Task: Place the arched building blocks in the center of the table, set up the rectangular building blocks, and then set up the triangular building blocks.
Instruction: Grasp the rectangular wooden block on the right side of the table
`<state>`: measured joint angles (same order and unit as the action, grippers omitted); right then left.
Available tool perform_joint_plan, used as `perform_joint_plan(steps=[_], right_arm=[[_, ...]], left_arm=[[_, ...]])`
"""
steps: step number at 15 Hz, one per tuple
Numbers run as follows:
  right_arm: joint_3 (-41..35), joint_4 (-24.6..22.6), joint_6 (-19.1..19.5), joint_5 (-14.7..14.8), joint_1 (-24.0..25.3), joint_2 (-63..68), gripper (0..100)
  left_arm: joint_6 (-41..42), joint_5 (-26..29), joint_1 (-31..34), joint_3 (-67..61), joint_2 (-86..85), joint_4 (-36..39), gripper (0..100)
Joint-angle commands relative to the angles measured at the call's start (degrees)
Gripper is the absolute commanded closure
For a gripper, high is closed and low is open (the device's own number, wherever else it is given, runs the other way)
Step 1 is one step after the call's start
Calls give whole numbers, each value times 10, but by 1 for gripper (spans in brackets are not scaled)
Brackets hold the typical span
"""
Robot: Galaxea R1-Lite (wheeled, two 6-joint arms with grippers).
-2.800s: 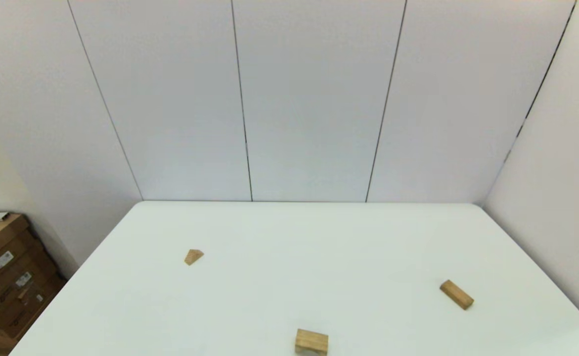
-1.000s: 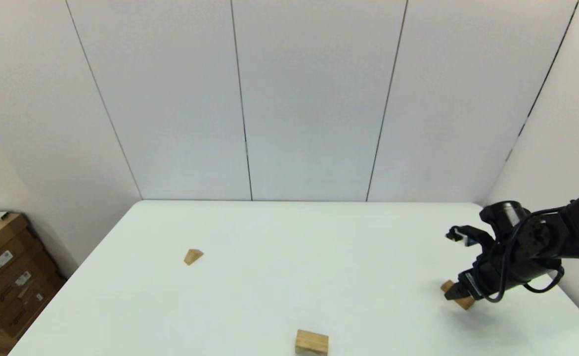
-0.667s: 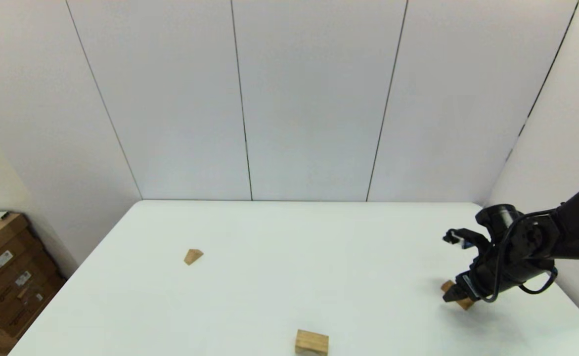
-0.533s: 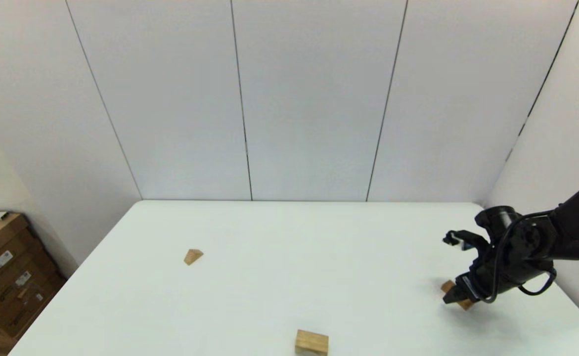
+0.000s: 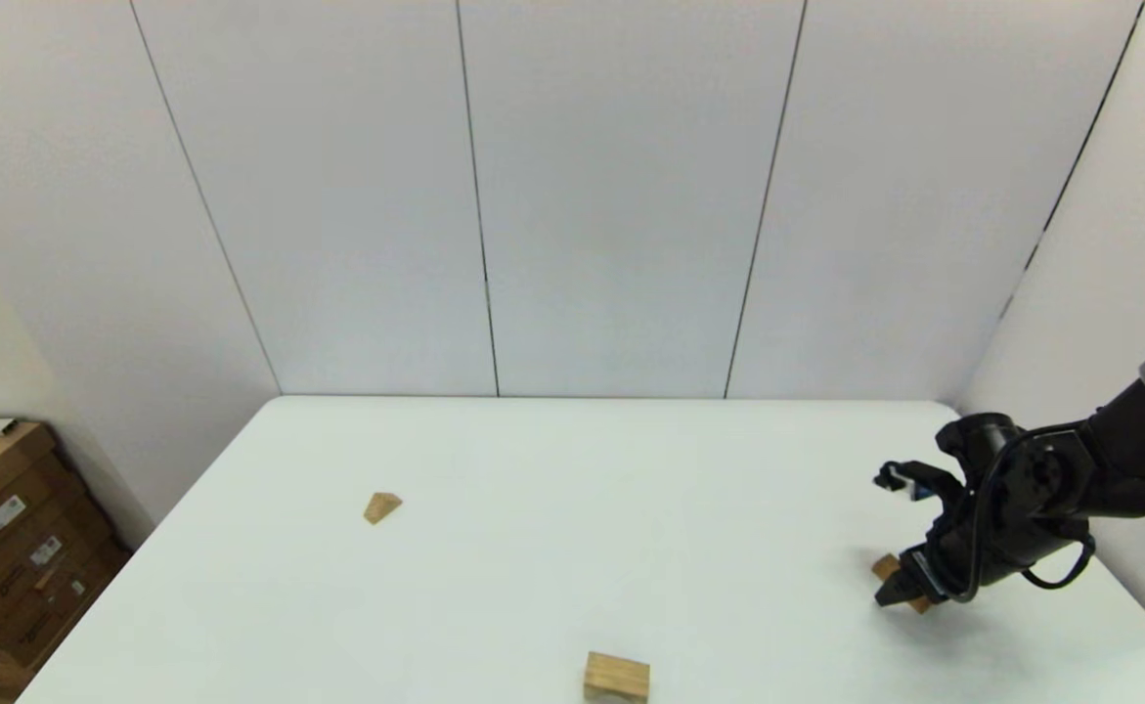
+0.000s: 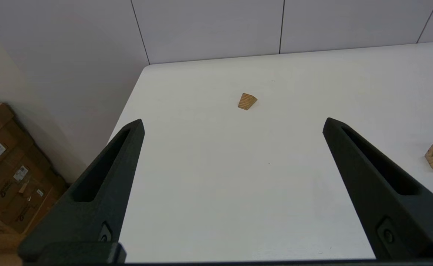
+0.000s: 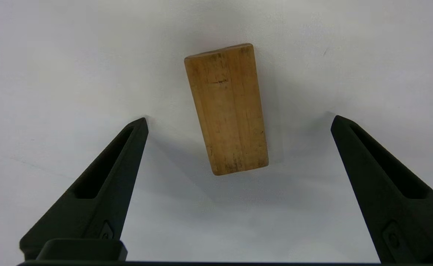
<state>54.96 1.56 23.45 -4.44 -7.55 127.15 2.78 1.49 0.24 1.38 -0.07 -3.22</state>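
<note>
The rectangular building block [image 7: 226,109] lies flat at the right side of the white table [image 5: 572,469]. My right gripper [image 7: 238,120] hangs open just above it, one finger on each side of the bar and apart from it. In the head view this gripper [image 5: 900,592] hides most of the rectangular block [image 5: 886,565]. The arched building block [image 5: 617,677] rests at the near edge in the middle. At the left stands the small triangular building block [image 5: 382,507], also seen ahead of my open left gripper [image 6: 233,123], which is held back at the table's near left.
Stacked cardboard boxes [image 5: 5,557] sit on the floor past the table's left edge. White wall panels close off the far and right sides. The right arm [image 5: 1110,469] reaches in from the right edge.
The right arm came into view from the right and settled over the rectangular block. Over the last second it sank slightly lower. The blocks have not moved.
</note>
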Motion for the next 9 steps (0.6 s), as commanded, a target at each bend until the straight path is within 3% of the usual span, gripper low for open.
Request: perform_joint_plan(steps=[1,9], right_arm=[[0,0,2,0,2,2,100],[-10,2,2,-6,3,-26,100]], left_arm=[[0,0,0,0,1,0,0],[0,0,0,-1,1,0,0]])
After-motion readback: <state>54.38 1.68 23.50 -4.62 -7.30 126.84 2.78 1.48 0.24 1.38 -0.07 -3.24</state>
